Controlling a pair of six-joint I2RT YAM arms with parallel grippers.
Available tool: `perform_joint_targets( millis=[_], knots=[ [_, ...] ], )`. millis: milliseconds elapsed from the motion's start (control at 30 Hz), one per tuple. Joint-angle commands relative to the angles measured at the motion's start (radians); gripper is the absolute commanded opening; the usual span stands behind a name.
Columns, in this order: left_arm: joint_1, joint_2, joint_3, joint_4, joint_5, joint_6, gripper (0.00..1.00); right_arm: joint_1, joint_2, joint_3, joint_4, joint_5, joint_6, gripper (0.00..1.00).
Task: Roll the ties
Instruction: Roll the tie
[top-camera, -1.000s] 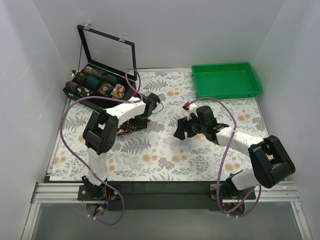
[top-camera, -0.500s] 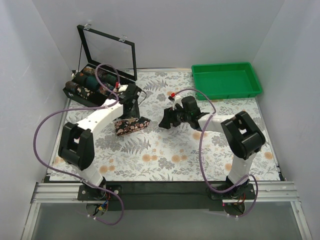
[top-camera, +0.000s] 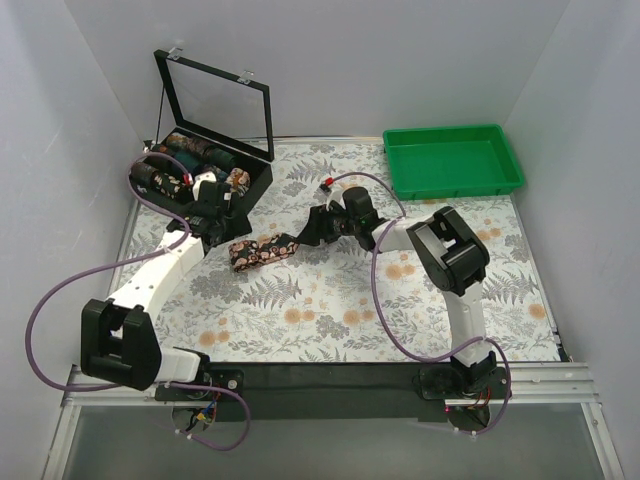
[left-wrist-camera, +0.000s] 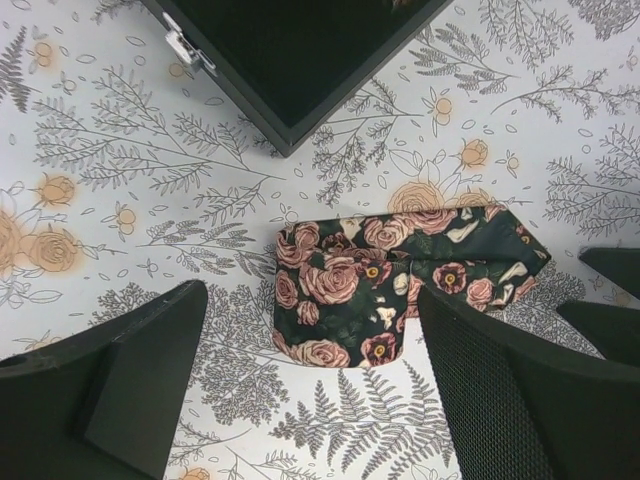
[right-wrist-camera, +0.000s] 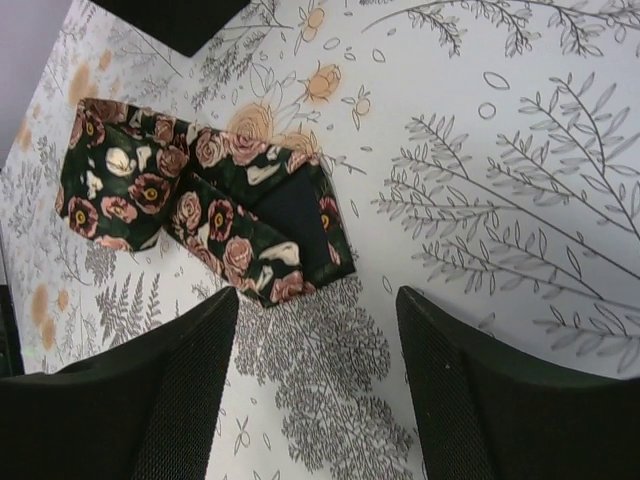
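The folded tie (left-wrist-camera: 390, 290) is soft matt cloth on the counter's (top-camera: 330, 310) smooth printed covering. At 1 o'clock the green tray (top-camera: 455, 160) is glossy plastic; at 10 o'clock the black case (left-wrist-camera: 300, 60) has a clear, shiny lid (top-camera: 220, 100). The fingers (left-wrist-camera: 500, 400) of the left end effector (left-wrist-camera: 312, 340) are matt black, finely mesh-textured.

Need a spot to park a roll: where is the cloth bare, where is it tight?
Bare: the cloth between the tie and the arm bases, and the stretch in front of the green tray, itself empty. Tight: around the tie, with the left tool and right tool at its ends and the black box close behind.
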Motion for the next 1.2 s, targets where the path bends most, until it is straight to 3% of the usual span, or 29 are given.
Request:
perform_joint_targets(
  millis=[0,267,533,967,1167],
  knots=[
    [0.014,0.008,-0.027,0.055,0.064,0.011,0.80,0.017,0.053,0.048,0.046,-0.004,0.064,0.60],
    [0.017,0.064,-0.048,0.044,0.144,-0.027,0.80,0.039,0.136,0.084,0.049,0.003,0.135,0.55],
    [0.017,0.144,-0.077,0.043,0.204,-0.089,0.80,0.046,0.153,0.038,0.049,-0.007,0.170,0.43],
    [0.016,0.195,-0.079,0.055,0.268,-0.086,0.79,0.049,0.138,-0.007,0.051,-0.008,0.172,0.06],
    [0.017,0.183,-0.077,0.053,0.287,-0.073,0.79,0.045,0.095,-0.059,0.051,0.004,0.170,0.01]
  ],
)
